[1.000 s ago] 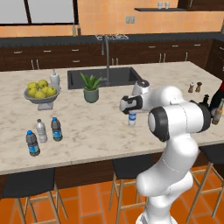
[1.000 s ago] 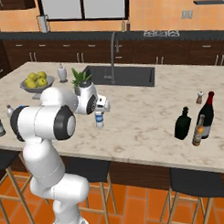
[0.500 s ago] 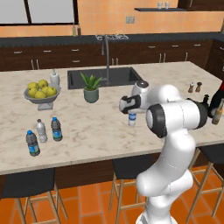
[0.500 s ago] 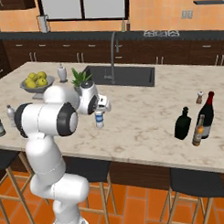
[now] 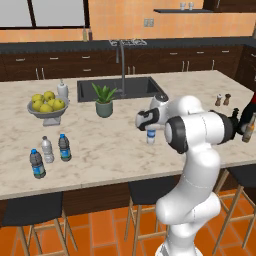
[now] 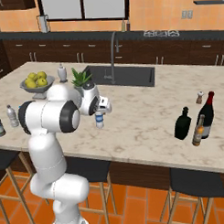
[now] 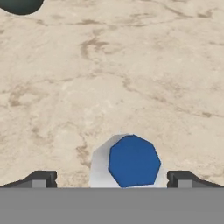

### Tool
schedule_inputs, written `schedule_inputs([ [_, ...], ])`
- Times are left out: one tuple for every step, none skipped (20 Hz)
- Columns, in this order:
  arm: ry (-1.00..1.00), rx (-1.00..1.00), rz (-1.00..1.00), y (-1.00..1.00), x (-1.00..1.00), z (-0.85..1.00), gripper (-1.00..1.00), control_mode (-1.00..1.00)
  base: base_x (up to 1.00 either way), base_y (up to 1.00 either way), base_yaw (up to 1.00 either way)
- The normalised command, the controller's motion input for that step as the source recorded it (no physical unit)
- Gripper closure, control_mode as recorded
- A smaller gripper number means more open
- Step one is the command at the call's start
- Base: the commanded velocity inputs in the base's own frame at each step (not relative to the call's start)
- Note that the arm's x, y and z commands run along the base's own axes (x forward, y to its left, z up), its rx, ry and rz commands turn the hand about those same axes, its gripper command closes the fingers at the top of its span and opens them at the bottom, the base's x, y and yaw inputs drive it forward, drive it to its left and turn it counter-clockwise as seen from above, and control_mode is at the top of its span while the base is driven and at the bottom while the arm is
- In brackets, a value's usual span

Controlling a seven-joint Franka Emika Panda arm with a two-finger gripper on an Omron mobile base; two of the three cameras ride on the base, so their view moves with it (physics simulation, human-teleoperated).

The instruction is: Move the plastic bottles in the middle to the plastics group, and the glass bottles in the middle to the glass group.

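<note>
In the left base view, the pincer (image 5: 148, 125) is held over the marble table (image 5: 100, 145), just above a small water bottle (image 5: 151, 135) that stands upright directly beneath it. Well off to the left of the pincer, near the table's front edge, three small bottles stand together — a dark one with blue label (image 5: 36, 163), a pale clear one (image 5: 47, 149) and another blue-labelled one (image 5: 64, 147). Beyond and left of the pincer a potted plant (image 5: 104, 99) is seen, and farther left a bowl of yellow fruit (image 5: 47, 104). Far to the right, partly hidden by the arm, the tall dark-and-red bottle (image 5: 248, 113) and the amber bottle (image 5: 248, 129) are placed.

In the right base view, the pincer (image 6: 102, 106) is again seen right over the water bottle (image 6: 99, 120). Well to its right stand the squat black bottle (image 6: 182, 123), the amber bottle (image 6: 197, 131) and the tall dark-and-red bottle (image 6: 206, 115), close together. A pale bottle (image 6: 12, 116) is seen far to the left.

In the hand view, the bottle's blue cap (image 7: 134, 161) is viewed from above, between the two fingertips (image 7: 40, 179) but much nearer the right one — they are spread wide, with a clear gap on the left and a narrow one on the right, and nothing is pinched.
</note>
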Motion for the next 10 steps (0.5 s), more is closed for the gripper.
schedule_inputs([
  [0.0,0.0,0.0,0.0,0.0,-0.18,-1.0,-1.0,0.0,0.0,0.0],
  [0.0,0.0,0.0,0.0,0.0,-0.16,-1.0,-1.0,0.0,0.0,0.0],
  [0.0,0.0,0.01,0.0,0.0,-0.05,-1.0,-1.0,0.0,0.0,0.0],
  [0.0,0.0,0.0,0.0,0.0,0.0,-1.0,-1.0,0.0,0.0,0.0],
  [0.0,0.0,0.0,0.0,0.0,0.0,1.0,-1.0,0.0,0.0,0.0],
  [0.0,0.0,0.0,0.0,0.0,0.0,1.0,-1.0,0.0,0.0,0.0],
  [0.0,0.0,0.0,0.0,0.0,0.0,1.0,-1.0,0.0,0.0,0.0],
  [0.0,0.0,0.0,0.0,0.0,0.0,1.0,-1.0,0.0,0.0,0.0],
  [0.0,0.0,0.0,0.0,0.0,0.0,1.0,-1.0,0.0,0.0,0.0],
  [0.0,0.0,0.0,0.0,-0.06,0.0,1.0,-1.0,0.0,0.0,0.0],
])
